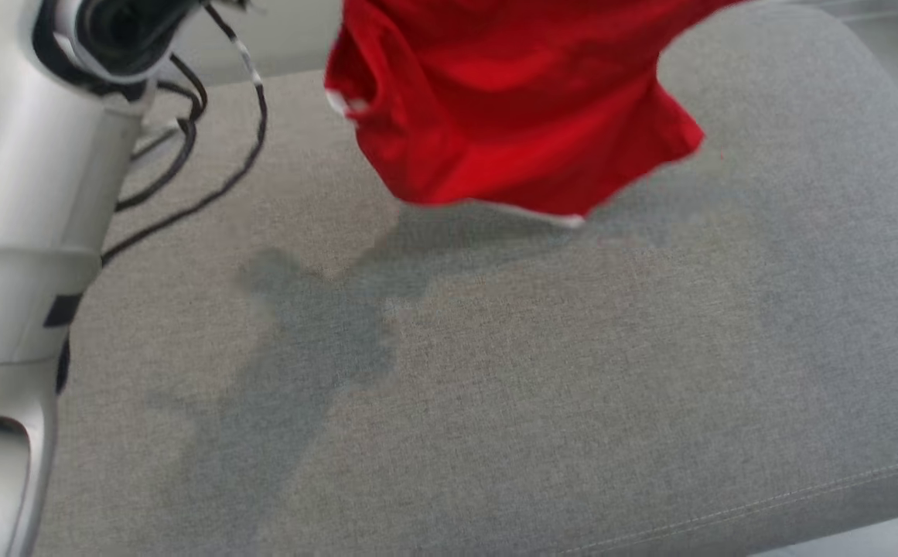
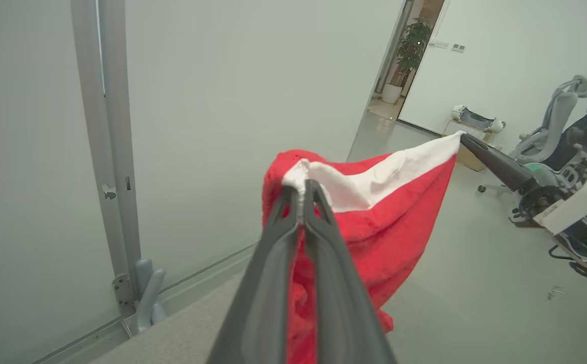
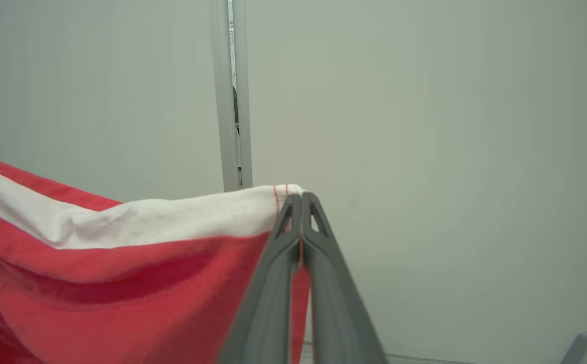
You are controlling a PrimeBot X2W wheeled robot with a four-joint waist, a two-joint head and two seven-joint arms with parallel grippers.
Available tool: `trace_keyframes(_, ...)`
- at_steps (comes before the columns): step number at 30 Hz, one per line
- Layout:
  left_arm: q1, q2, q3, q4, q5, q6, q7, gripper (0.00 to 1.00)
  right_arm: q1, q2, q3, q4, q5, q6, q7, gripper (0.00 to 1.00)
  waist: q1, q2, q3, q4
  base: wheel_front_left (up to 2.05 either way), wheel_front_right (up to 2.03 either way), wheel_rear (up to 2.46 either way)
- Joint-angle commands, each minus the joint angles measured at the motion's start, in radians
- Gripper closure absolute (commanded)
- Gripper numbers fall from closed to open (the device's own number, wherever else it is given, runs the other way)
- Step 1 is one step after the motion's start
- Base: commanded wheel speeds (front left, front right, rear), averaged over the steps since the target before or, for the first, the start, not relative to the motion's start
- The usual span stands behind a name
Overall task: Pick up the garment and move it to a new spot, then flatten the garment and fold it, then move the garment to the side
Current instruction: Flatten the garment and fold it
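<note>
The red garment (image 1: 510, 108) hangs above the grey upholstered surface (image 1: 572, 387), with the left gripper (image 2: 304, 186) and right gripper (image 3: 301, 198) each clenched on one end of its white band (image 3: 172, 217). The pick-up looks done, while placing, flattening, folding and setting aside remain. No writing shows on the cloth, and the wrist label (image 2: 556, 211) is too small to read.

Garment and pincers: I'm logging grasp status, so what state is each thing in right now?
garment: held up, hanging over the grey cushion, white hem spread across the top.
left pincer: shut on one end of the hem.
right pincer: shut on the other end.
</note>
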Motion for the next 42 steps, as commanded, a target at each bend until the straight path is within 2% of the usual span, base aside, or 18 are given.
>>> trace_keyframes(1, -0.054, 0.013, -0.018, 0.004, 0.042, -0.004, -0.038, 1.0, -0.041, 0.032, -0.008, 0.022, -0.023, 0.0, -0.025, 1.0, 0.0, 0.0, 0.201, -0.043, 0.0, 0.0, 0.0)
trace_keyframes(4, -0.205, 0.051, -0.103, 0.011, 0.143, -0.005, -0.181, 1.0, -0.158, 0.099, -0.043, 0.113, -0.111, -0.001, -0.129, 1.0, 0.0, 0.0, 0.315, -0.065, 0.0, 0.0, 0.0)
trace_keyframes(7, -0.329, 0.084, -0.213, 0.003, 0.206, -0.005, -0.38, 1.0, -0.249, 0.175, -0.087, 0.193, -0.199, -0.001, -0.21, 1.0, 0.0, 0.0, 0.408, -0.082, 0.0, 0.0, 0.0)
trace_keyframes(10, -0.412, 0.154, -0.383, -0.002, 0.228, -0.003, -0.557, 1.0, -0.284, 0.233, -0.14, 0.225, -0.277, -0.001, -0.23, 1.0, 0.0, 0.0, 0.478, -0.092, 0.0, 0.0, 0.0)
trace_keyframes(13, -0.449, 0.194, -0.52, 0.018, 0.205, -0.002, -0.684, 1.0, -0.238, 0.283, -0.194, 0.182, -0.346, -0.001, -0.23, 1.0, 0.0, 0.0, 0.528, -0.094, 0.0, 0.0, 0.0)
trace_keyframes(16, -0.409, 0.213, -0.612, 0.017, 0.163, -0.003, -0.713, 1.0, -0.164, 0.304, -0.221, 0.142, -0.393, -0.001, -0.231, 1.0, 0.0, 0.0, 0.546, -0.092, 0.0, 0.0, 0.0)
trace_keyframes(21, -0.296, 0.217, -0.583, -0.087, 0.152, -0.003, -0.714, 1.0, -0.05, 0.282, -0.234, 0.087, -0.431, -0.001, -0.231, 1.0, 0.0, 0.0, 0.54, -0.078, 0.0, 0.0, 0.0)
trace_keyframes(26, -0.121, 0.193, -0.573, -0.244, 0.161, -0.003, -0.714, 1.0, 0.104, 0.187, -0.291, 0.001, -0.458, -0.001, -0.231, 1.0, 0.0, 0.0, 0.483, -0.049, 0.0, 0.0, 0.0)
trace_keyframes(30, 0.02, 0.182, -0.633, -0.335, 0.177, -0.003, -0.714, 1.0, 0.274, 0.122, -0.332, -0.076, -0.482, -0.001, -0.231, 1.0, 0.0, 0.0, 0.425, -0.033, 0.0, 0.0, 0.0)
trace_keyframes(35, 0.17, 0.195, -0.722, -0.356, 0.194, -0.003, -0.714, 1.0, 0.503, 0.08, -0.384, -0.156, -0.498, -0.001, -0.231, 1.0, 0.0, 0.0, 0.336, -0.032, 0.0, 0.0, 0.0)
trace_keyframes(39, 0.325, 0.205, -0.749, -0.347, 0.175, -0.003, -0.714, 1.0, 0.723, 0.087, -0.45, -0.209, -0.471, -0.001, -0.231, 1.0, 0.0, 0.0, 0.244, -0.035, 0.0, 0.0, 0.0)
trace_keyframes(42, 0.438, 0.209, -0.751, -0.349, 0.215, -0.003, -0.701, 1.0, 0.841, 0.091, -0.483, -0.238, -0.446, -0.001, -0.231, 1.0, 0.0, 0.0, 0.203, -0.038, 0.0, 0.0, 0.0)
